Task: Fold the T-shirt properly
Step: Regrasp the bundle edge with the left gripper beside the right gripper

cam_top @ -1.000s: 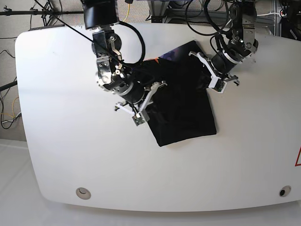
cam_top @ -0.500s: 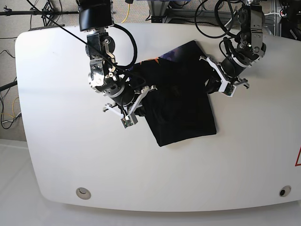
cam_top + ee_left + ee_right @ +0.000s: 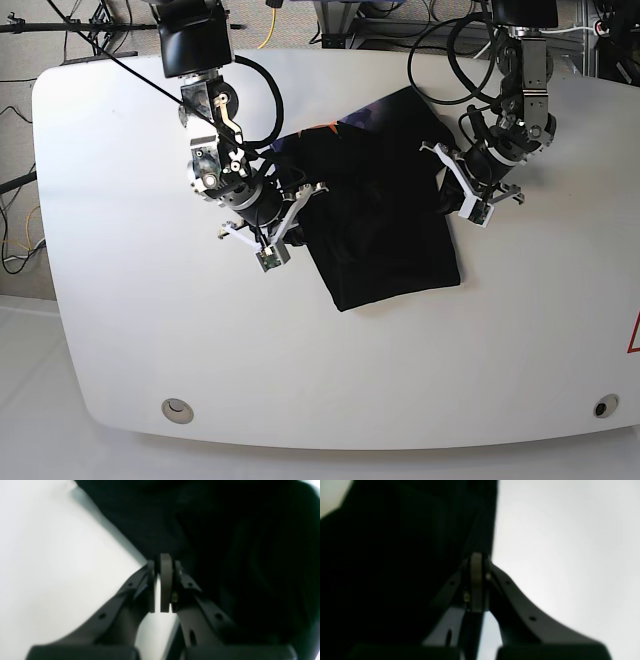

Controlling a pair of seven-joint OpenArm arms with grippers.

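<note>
Both wrist views blur: left gripper [image 3: 165,585] and right gripper [image 3: 477,580] closed at the T-shirt [image 3: 385,215] edges (grip unclear).

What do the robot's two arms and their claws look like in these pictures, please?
Both arms are black with bare silver metal joints, and thick black cables loop along them. Each ends in a claw: the left claw and the right claw sit among white bracket pieces in the base view. Close up, the left claw's and right claw's fingers are dark, curved struts with small holes and grey tip pads.
</note>
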